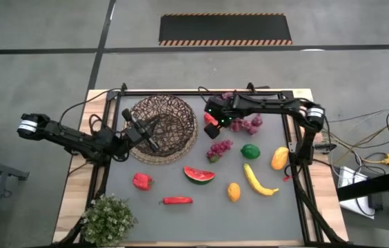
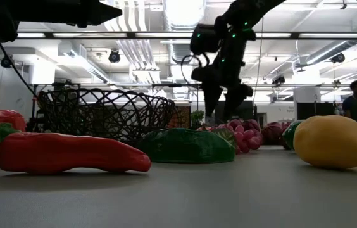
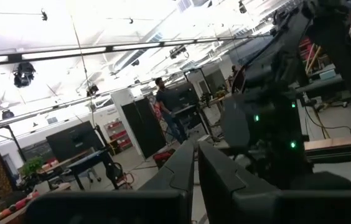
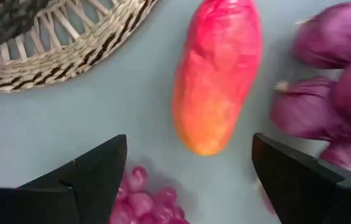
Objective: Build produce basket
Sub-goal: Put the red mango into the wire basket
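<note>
The wicker basket (image 1: 163, 128) stands at the far left of the grey mat. My left gripper (image 1: 150, 133) hovers over it, shut and with nothing in it; its shut fingers (image 3: 194, 177) point out into the room. My right gripper (image 1: 214, 118) hangs open just right of the basket and points down at a red-orange fruit (image 4: 218, 71) lying on the mat. In the right wrist view its two fingers (image 4: 101, 177) stand on either side of the fruit's lower end, above it and clear of it. Purple onions lie beside the fruit.
More produce lies on the mat: a grape bunch (image 1: 218, 148), a watermelon slice (image 1: 198, 174), a green fruit (image 1: 250, 151), a yellow-orange fruit (image 1: 280, 158), a banana (image 1: 258, 180), an orange fruit (image 1: 234, 191), a red pepper (image 1: 141, 181) and a red chili (image 1: 177, 200). A potted plant (image 1: 108, 219) stands near left.
</note>
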